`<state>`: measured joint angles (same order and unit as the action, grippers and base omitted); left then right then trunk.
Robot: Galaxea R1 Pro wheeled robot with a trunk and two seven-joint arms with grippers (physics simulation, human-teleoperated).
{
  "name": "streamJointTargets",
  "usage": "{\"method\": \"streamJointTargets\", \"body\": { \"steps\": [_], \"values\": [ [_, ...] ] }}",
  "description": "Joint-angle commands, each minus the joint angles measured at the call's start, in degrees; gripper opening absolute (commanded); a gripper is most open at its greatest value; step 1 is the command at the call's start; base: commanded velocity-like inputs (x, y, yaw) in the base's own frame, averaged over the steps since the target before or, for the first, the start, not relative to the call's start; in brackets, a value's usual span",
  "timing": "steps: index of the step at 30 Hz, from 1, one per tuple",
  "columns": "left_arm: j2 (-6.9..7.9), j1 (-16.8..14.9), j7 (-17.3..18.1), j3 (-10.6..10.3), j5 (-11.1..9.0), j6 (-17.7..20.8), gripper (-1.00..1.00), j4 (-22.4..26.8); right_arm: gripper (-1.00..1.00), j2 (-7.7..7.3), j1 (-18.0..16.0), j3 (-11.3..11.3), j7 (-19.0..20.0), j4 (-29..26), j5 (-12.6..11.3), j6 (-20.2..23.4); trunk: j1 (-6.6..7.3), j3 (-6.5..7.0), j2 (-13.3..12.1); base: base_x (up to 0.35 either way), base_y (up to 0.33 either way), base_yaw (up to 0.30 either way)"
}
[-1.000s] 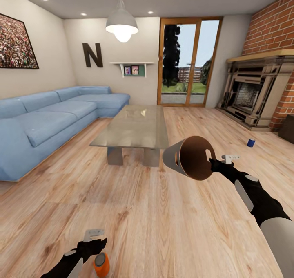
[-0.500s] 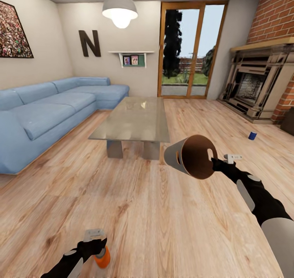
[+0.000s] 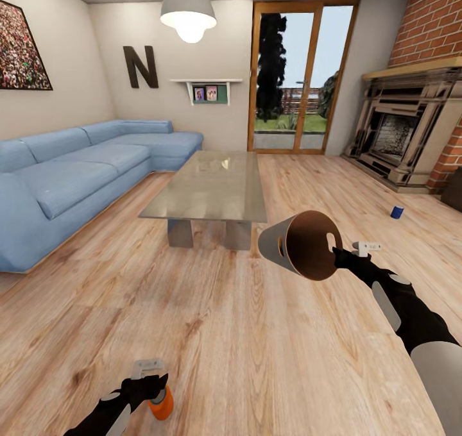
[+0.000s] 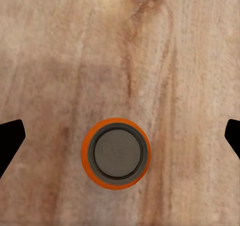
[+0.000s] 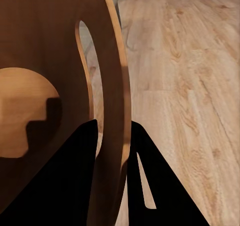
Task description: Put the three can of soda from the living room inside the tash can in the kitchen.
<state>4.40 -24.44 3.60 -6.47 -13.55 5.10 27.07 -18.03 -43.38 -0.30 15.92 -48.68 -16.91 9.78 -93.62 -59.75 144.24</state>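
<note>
1. Bright orange soda can with a dark grey top [image 4: 115,153] stands upright on the pale wood-plank floor [image 3: 256,333], close in front of the robot. In the left wrist view it sits centred between the two black finger tips, clear floor on both sides.
2. Left gripper [image 3: 149,375] hangs directly above that can, fingers spread wide and touching nothing. Judgement: staged for a straight-down pick; descent and closing not yet done.
3. Dark blue soda can [image 3: 397,212] stands on the floor well off to the right, near the stone fireplace [image 3: 401,141]. Third can not located.
4. Right gripper [image 3: 336,256] is clamped on the rim of a grey tapered trash can with a brown inside [image 3: 301,246]; the right wrist view shows a finger either side of the wall beside a handle slot.
5. Trash can is held off the floor, tipped with its mouth toward the robot. Judgement: carried along as the receptacle, so cans can be dropped in on the spot.
6. Glass-topped coffee table [image 3: 208,189] lies beyond; no cans visible on it.
</note>
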Motion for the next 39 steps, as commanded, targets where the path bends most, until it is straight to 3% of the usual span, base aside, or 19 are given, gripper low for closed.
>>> {"method": "streamJointTargets", "body": {
  "steps": [1,21,36,39],
  "values": [
    [0.0,0.0,0.0,-0.01,0.0,0.01,1.0,-0.02,-1.0,0.01,-0.04,-0.13,0.42,-0.1,-0.51,0.05,0.01,0.01,0.01,0.0,0.0,0.0],
    [0.0,-0.01,0.0,0.01,0.0,0.0,1.0,0.03,-1.0,0.02,-0.04,-0.14,0.42,-0.1,-0.49,0.04,0.01,0.01,0.01,0.046,0.0,0.0],
    [0.0,-0.02,0.0,0.05,0.01,0.0,1.0,0.0,-1.0,0.02,-0.04,-0.1,0.41,-0.1,-0.49,0.06,-0.38,-3.31,0.21,0.0,0.0,0.0],
    [0.0,0.0,0.0,0.05,0.01,0.0,1.0,0.01,-1.0,0.06,-0.04,-0.07,0.42,-0.1,-0.49,0.06,-0.38,-3.31,0.21,0.0,0.0,0.0]
  ]
}}
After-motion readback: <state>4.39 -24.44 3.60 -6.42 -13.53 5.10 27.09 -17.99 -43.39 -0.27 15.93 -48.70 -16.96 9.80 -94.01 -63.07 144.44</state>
